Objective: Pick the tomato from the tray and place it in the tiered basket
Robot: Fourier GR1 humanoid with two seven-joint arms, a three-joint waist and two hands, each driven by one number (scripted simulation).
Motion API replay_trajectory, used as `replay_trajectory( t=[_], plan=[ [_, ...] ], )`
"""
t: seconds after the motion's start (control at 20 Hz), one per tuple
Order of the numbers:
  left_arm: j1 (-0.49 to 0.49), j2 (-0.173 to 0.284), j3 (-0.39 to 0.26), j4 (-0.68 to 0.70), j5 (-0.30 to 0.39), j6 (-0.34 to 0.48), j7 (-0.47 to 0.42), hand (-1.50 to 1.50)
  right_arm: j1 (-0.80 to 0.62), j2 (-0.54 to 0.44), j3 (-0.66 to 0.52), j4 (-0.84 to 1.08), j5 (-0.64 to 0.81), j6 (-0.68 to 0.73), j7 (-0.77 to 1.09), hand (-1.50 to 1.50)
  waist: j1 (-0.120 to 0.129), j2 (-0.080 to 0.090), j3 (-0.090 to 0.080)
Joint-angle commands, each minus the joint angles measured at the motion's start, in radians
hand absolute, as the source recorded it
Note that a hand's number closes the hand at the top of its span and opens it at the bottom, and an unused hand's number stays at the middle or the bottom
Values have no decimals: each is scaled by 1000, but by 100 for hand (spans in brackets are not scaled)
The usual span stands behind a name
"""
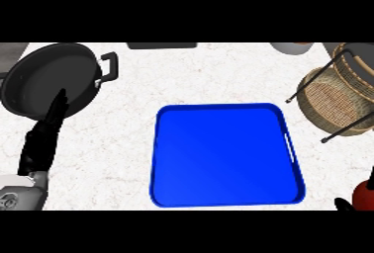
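Right hand [348,203] curls round the tomato [363,194]; left hand [45,136] open beside pan [47,79], tray [226,154], basket [340,101].

This is a kitchen. The work surface is a pale, marbled stone counter [110,148] of the sort found in a home. Above the left hand [45,138] sits a dark pan [47,79] with side handles. To that hand's right lies a blue serving tray [288,148], and beyond it stands a woven wicker tiered basket [336,101].
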Motion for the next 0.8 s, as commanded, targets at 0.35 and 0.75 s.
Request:
replay_trajectory(
  t=[0.35,0.75],
  plan=[
    [-4,-9,35,-16,-34,-52,-13,0,-91,-62,-290,224,-170,237,-146,150,36,6,0],
    [-32,-42,20,27,-36,-72,-24,0,-315,-139,-192,519,158,119,-261,150,57,13,-1]
  ],
)
